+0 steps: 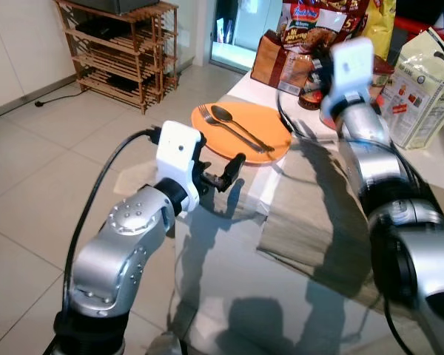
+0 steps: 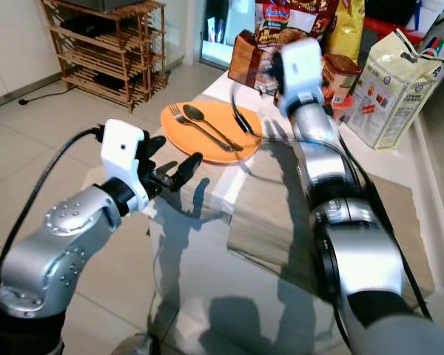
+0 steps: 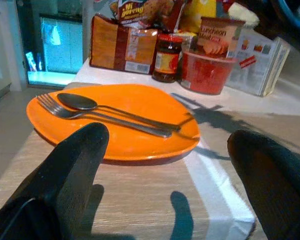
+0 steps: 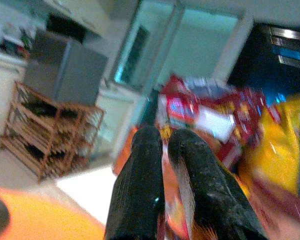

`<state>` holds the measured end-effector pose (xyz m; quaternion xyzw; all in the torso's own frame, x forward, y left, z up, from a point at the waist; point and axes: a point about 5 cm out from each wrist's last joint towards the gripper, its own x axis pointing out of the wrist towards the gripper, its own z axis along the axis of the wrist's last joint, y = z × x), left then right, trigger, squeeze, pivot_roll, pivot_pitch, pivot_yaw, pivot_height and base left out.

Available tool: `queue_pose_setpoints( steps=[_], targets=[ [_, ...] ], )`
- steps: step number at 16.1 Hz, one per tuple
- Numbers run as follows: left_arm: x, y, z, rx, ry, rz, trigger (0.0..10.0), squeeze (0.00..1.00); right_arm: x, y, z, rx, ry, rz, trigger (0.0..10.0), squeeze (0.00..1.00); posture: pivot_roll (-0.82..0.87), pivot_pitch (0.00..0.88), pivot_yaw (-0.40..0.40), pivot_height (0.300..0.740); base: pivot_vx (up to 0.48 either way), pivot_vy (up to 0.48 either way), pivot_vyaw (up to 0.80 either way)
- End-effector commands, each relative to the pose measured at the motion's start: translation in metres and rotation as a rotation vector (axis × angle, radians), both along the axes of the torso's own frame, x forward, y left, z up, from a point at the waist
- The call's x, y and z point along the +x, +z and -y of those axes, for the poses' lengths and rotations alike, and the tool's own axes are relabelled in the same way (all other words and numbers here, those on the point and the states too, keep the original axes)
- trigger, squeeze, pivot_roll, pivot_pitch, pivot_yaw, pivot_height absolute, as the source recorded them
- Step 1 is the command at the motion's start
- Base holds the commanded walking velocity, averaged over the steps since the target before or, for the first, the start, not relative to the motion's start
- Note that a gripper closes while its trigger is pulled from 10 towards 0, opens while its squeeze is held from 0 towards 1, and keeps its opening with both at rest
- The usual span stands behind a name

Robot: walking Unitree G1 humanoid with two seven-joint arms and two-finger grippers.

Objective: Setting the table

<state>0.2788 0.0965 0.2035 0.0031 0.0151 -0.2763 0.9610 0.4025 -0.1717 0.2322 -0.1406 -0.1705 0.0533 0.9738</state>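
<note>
An orange plate [image 1: 240, 132] lies on the table's far left part, with a fork [image 3: 65, 111] and a spoon [image 3: 77, 101] side by side on it. My left gripper [image 1: 218, 168] hovers open just short of the plate's near rim, over the table's left edge, with nothing between its fingers [image 3: 75, 165]. My right arm reaches across the table toward the food packages at the back. In the blurred right wrist view, the right gripper [image 4: 162, 150] has its fingers pressed together and holds nothing.
A beige placemat [image 1: 311, 214] covers the table's middle. Behind the plate stand a bread bag [image 1: 270, 63], a jar [image 3: 165, 57], a red tub [image 3: 207, 65], snack bags and a flour bag [image 1: 425, 85]. A black cable [image 1: 285, 122] runs beside the plate. A wooden shelf [image 1: 122, 52] stands on the tiled floor.
</note>
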Motion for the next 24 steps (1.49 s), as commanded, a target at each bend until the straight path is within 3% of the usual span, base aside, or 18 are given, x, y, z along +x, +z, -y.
queue_pose_setpoints(
  steps=[1, 4, 6, 10, 16, 20, 21, 22, 24],
  targets=[
    [0.003, -0.004, 0.002, 0.014, -0.006, 0.004, 10.0, 0.00, -0.006, -0.004, 0.017, 0.021, -0.045, 0.017, 10.0, 1.00, 0.16, 0.000, -0.075, 0.740, 0.000, 0.000, 0.00],
    [0.009, -0.008, 0.001, 0.019, 0.000, 0.008, 10.0, 0.00, -0.018, -0.023, 0.025, 0.055, -0.074, 0.009, 10.0, 1.00, 0.14, 0.000, -0.070, 0.740, 0.000, 0.000, 0.00],
    [0.016, -0.010, 0.000, 0.019, 0.033, 0.029, 10.0, 0.00, -0.039, -0.049, 0.028, 0.065, -0.106, -0.008, 10.0, 1.00, 0.11, 0.000, -0.059, 0.740, 0.000, 0.000, 0.00],
    [0.022, -0.020, -0.003, 0.032, 0.063, 0.042, 10.0, 0.00, -0.069, -0.071, 0.019, 0.096, -0.141, -0.005, 10.0, 1.00, 0.09, 0.000, -0.045, 0.740, 0.000, 0.000, 0.00],
    [0.028, -0.024, -0.004, 0.036, 0.076, 0.060, 10.0, 0.00, -0.094, -0.097, -0.007, 0.132, -0.104, -0.095, 10.0, 1.00, 0.09, 0.000, -0.040, 0.740, 0.000, 0.000, 0.00],
    [0.036, -0.027, -0.028, 0.026, 0.244, 0.066, 10.0, 0.00, -0.103, -0.107, -0.001, 0.154, -0.171, -0.147, 10.0, 1.00, 0.09, 0.000, -0.035, 0.740, 0.000, 0.000, 0.00],
    [0.037, -0.032, -0.040, 0.032, 0.295, 0.046, 10.0, 0.00, -0.107, -0.109, 0.003, 0.146, -0.202, -0.155, 10.0, 0.42, 0.09, 0.000, -0.033, 0.740, 0.000, 0.000, 0.00],
    [0.034, -0.035, -0.040, 0.047, 0.275, 0.038, 10.0, 0.00, -0.114, -0.109, 0.005, 0.136, -0.228, -0.150, 10.0, 0.00, 0.09, 0.000, -0.028, 0.740, 0.000, 0.000, 0.00],
    [0.032, -0.040, -0.040, 0.071, 0.261, 0.041, 10.0, 0.00, -0.123, -0.108, 0.004, 0.108, -0.232, -0.145, 10.0, 0.00, 0.08, 0.000, -0.022, 0.740, 0.000, 0.000, 0.00]
  ],
)
